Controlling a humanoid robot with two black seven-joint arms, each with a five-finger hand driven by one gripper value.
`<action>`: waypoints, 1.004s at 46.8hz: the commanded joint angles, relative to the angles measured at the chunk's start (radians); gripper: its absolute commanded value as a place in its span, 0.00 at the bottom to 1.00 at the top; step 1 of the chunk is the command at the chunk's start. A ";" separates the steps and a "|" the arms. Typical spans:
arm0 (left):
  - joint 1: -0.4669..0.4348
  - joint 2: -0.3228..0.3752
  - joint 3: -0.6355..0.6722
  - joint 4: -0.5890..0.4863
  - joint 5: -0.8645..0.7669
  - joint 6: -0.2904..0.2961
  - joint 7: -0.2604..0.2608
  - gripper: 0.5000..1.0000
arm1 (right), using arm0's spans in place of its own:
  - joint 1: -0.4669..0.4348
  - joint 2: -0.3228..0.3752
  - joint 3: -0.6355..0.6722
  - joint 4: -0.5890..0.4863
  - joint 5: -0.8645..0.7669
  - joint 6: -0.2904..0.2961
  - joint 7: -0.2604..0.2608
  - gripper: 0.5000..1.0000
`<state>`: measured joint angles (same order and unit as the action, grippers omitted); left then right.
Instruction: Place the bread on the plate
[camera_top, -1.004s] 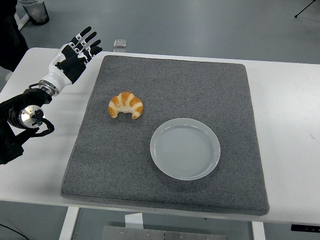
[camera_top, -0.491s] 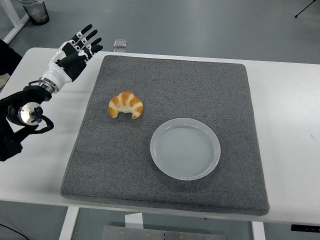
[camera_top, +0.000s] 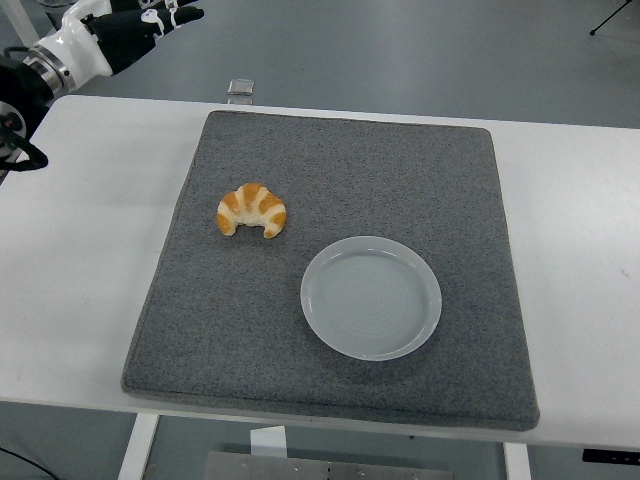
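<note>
A golden croissant (camera_top: 252, 210) lies on the grey mat (camera_top: 400, 170), left of its centre. An empty white plate (camera_top: 370, 297) sits on the mat, to the right of the bread and nearer to me. My left hand (camera_top: 140, 22) is raised at the picture's top left corner, beyond the table's far edge and well away from the croissant. It is partly cut off by the frame. The fingers (camera_top: 185, 14) that show are stretched out and hold nothing. The right arm is out of view.
The mat covers most of the white table (camera_top: 80, 250). A small clear object (camera_top: 239, 88) lies at the table's far edge, just behind the mat. Grey floor shows beyond the table.
My left arm has swung up and away from the table's left side to the top left corner. The croissant and the plate have not moved.
</note>
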<state>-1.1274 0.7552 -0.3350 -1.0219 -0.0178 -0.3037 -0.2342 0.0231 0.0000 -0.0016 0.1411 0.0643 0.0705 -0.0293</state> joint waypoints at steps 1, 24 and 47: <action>-0.075 0.012 0.076 -0.001 0.087 0.001 -0.001 0.89 | 0.000 0.000 0.000 0.000 0.000 0.000 0.000 0.90; -0.080 0.072 0.159 -0.208 0.883 0.028 -0.001 0.89 | 0.000 0.000 0.000 0.000 0.000 0.000 -0.001 0.91; 0.043 -0.008 0.226 -0.198 1.079 0.253 -0.025 0.89 | 0.000 0.000 0.000 0.000 0.000 0.000 -0.001 0.90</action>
<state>-1.1032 0.7615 -0.1048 -1.2212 1.0666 -0.0657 -0.2536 0.0230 0.0000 -0.0016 0.1411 0.0635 0.0716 -0.0306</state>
